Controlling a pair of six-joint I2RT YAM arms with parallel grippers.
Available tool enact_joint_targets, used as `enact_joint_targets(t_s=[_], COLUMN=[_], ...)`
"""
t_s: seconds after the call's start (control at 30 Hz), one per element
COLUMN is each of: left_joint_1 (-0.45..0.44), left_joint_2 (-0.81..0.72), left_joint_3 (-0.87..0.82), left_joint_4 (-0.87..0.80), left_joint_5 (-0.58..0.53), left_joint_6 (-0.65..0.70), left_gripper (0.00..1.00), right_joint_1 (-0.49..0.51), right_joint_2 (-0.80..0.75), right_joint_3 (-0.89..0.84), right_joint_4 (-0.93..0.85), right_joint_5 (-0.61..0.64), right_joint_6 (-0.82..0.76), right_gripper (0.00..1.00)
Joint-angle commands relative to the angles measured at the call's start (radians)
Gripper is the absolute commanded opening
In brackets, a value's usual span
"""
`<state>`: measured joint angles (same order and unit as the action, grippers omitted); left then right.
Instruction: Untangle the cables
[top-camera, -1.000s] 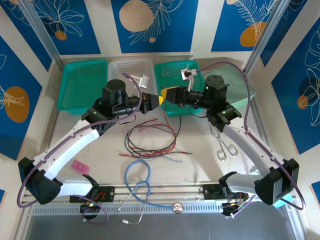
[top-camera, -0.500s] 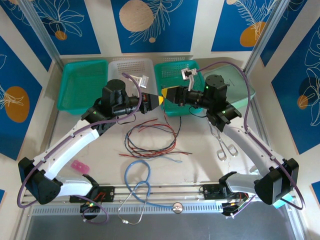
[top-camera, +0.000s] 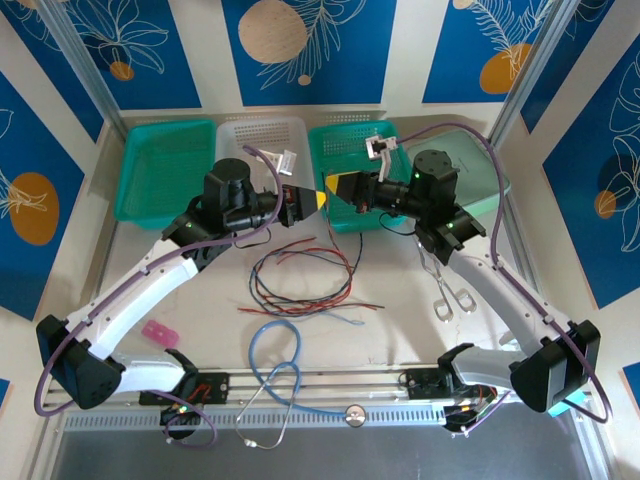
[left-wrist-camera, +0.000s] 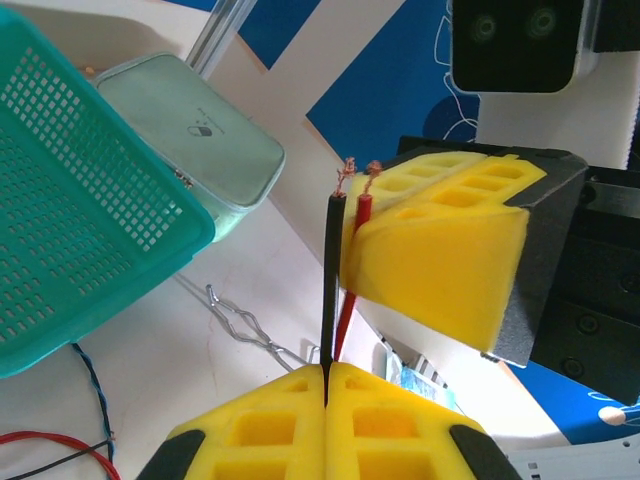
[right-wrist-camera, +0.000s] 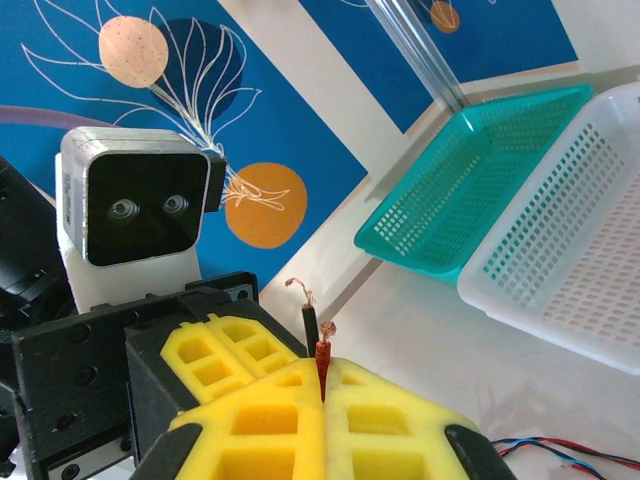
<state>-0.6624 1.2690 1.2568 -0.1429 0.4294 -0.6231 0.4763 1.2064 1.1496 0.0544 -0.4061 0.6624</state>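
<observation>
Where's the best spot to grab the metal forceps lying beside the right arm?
Grip the straight shank of the forceps, just beyond the ring handles. It lies flat on the table with the rings toward the near edge, so come straight down from above and close across the narrow shank. It will probably be a thin pinch.

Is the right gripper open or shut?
Shut: the right gripper has its yellow pads pressed together, pinching the red wire.
</observation>
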Motion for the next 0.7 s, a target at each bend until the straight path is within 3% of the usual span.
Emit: enact_joint_targets(t_s=[0.0,0.33,0.67], left_joint_1=[0.031,0.072,0.256], left_joint_2=[-0.048,-0.038,-0.014], left_joint_3=[0.004,0.169,0.328], left_joint_4=[-0.016,-0.143,-0.068], left_joint_5=[-0.029,-0.051,-0.079], left_joint_6=[0.002,0.041,-0.085], left_gripper=[0.00,0.00,0.00], right_joint_1=[-0.010,-0.052,-0.139], right_joint_2=[-0.078,-0.178,-0.206], right_joint_3=[-0.003,0.072,0.237], right_joint_4=[-0.006,-0.123,-0.238], right_joint_5=[0.067,0.214,0.314], right_joint_6=[-0.032,-0.063,-0.058], right_gripper=[0.00,0.00,0.00])
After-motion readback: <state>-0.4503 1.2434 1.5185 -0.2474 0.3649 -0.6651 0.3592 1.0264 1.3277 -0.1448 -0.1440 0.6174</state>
